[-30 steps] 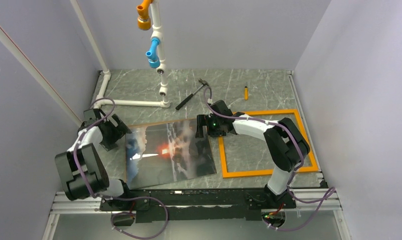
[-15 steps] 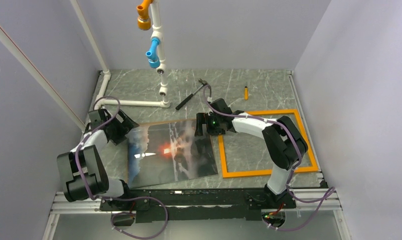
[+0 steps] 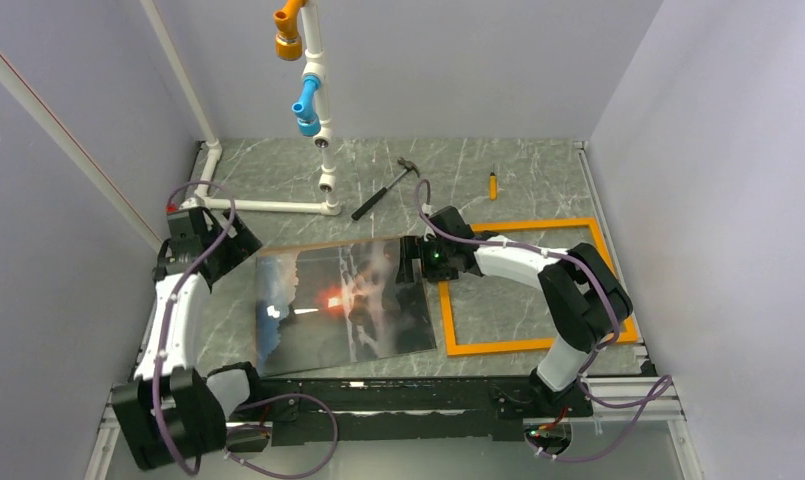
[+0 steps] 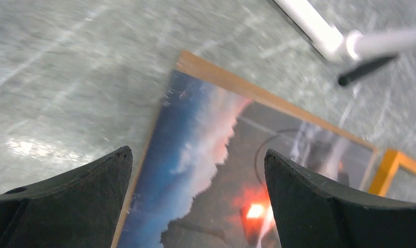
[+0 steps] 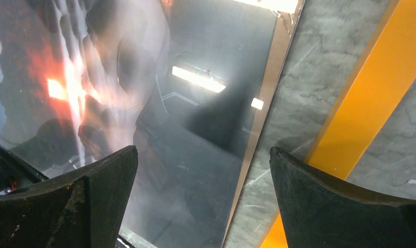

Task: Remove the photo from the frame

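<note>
The photo [image 3: 343,305], a large dark print with an orange-red glow, smoky streaks and a bluish left edge, lies flat on the table, left of the frame. It also shows in the left wrist view [image 4: 236,170] and the right wrist view [image 5: 143,103]. The frame [image 3: 533,345], a hollow orange border, lies flat to the photo's right with no picture in it; one orange bar shows in the right wrist view [image 5: 360,108]. My left gripper [image 3: 246,250] is open and empty above the photo's far-left corner. My right gripper [image 3: 410,262] is open and empty above the photo's right edge.
A white pipe structure [image 3: 268,206] with blue and orange fittings stands at the back left. A hammer [image 3: 386,190] and a small orange-handled tool [image 3: 493,184] lie at the back. Grey walls close in on both sides.
My left arm has stretched out and its gripper has risen and drawn back toward the far-left corner. My right gripper has barely moved along the photo's edge. The photo and frame have stayed put.
</note>
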`<action>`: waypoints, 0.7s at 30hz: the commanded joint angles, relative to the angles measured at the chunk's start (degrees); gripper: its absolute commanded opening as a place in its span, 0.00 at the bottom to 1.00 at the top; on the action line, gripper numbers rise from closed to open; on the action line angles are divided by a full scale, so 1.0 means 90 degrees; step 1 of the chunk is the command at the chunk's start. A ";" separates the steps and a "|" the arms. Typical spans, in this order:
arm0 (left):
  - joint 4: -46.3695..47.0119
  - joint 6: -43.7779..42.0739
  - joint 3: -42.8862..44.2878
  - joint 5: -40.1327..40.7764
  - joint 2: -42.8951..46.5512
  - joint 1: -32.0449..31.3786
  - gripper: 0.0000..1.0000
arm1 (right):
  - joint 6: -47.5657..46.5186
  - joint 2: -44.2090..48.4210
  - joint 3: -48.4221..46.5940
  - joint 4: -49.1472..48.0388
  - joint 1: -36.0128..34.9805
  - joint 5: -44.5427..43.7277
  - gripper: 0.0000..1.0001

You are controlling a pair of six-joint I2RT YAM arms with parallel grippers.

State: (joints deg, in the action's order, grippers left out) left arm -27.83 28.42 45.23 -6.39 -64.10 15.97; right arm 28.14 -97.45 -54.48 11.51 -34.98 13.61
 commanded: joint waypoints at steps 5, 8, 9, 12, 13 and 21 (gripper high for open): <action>-0.0699 0.0187 -0.0826 -0.0193 0.1825 -0.1471 0.99 | 0.0259 0.0149 0.0259 -0.0361 0.0040 0.0360 1.00; -0.0879 0.0282 -0.0902 -0.0244 0.2231 -0.1692 0.99 | 0.0343 0.0229 0.0315 -0.0626 0.0044 0.0662 0.99; -0.0963 0.0277 -0.0879 -0.0262 0.2296 -0.1717 0.99 | 0.0362 0.0229 0.0312 -0.0650 0.0042 0.0691 0.99; -0.1181 0.0229 -0.0761 -0.0259 0.2443 -0.1733 0.99 | 0.0408 0.0274 0.0321 -0.0696 0.0041 0.0720 0.99; -0.1245 0.0194 -0.0721 -0.0238 0.2473 -0.1784 0.99 | 0.0408 0.0280 0.0303 -0.0691 0.0047 0.0724 0.99; -0.1412 0.0113 -0.0585 -0.0175 0.2514 -0.1907 0.99 | 0.0524 0.0474 0.0330 -0.0703 0.0041 0.0830 0.98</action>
State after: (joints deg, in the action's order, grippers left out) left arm -39.75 29.65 37.39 -8.05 -42.04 -0.75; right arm 31.48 -96.36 -51.92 7.51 -34.68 18.94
